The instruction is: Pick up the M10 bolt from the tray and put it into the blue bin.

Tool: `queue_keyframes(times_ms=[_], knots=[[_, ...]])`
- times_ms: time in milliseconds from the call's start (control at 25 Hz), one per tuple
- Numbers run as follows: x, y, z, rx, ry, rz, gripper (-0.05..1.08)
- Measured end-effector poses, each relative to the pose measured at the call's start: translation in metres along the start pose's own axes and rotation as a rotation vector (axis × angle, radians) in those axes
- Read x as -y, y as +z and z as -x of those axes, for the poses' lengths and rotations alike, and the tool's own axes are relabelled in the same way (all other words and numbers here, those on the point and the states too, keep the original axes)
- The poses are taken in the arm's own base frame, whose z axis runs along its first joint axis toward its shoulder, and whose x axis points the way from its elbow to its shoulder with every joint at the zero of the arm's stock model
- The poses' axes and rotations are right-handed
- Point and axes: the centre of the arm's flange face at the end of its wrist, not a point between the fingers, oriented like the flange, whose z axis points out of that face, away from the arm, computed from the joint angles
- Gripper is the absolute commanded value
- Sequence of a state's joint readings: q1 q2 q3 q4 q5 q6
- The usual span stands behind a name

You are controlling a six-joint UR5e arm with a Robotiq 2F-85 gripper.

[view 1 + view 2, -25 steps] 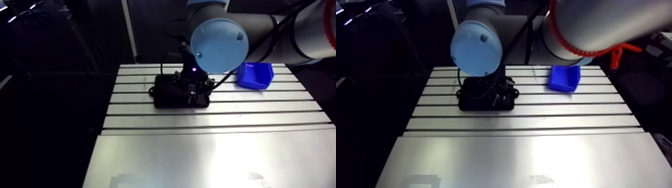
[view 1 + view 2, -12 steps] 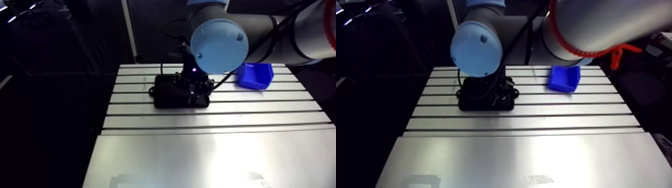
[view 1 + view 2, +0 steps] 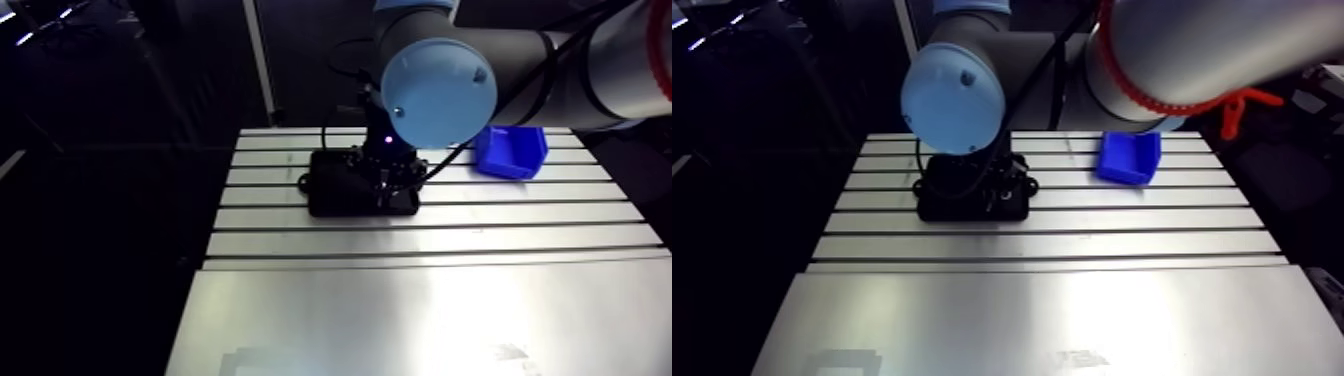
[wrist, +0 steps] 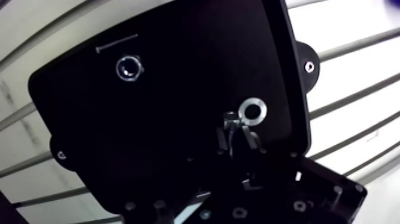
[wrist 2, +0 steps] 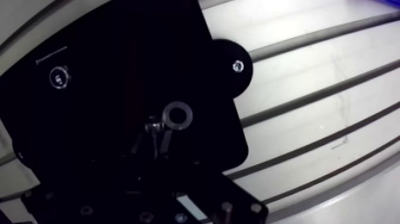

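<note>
My hand [image 4: 236,133] is low over the black tray [image 4: 178,77] on the slotted aluminium desk [image 3: 420,240], its fingers open around the M10 bolt [image 4: 231,121] just beside a washer [image 4: 252,111]. A hex nut [image 4: 129,68] lies well apart in the tray. The blue bin [image 3: 511,150] stands apart from the tray.

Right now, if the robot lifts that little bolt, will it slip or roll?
Probably stiff and heavy for its size: the bolt gleams like metal. Small and shiny, it might slip. Dropped, it could roll on the flat black tray.
</note>
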State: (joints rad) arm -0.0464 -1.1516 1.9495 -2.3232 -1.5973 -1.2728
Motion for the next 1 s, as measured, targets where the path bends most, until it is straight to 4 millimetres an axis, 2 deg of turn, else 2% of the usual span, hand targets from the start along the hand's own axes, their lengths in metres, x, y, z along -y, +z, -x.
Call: queue_keyframes(times_ms=[400,1000], knots=[[0.0001,-0.0002,-0.0002,-0.016,0.001,-0.003,0.78],[0.0002,-0.0034,-0.0004,-0.029,0.004,-0.006,0.94]])
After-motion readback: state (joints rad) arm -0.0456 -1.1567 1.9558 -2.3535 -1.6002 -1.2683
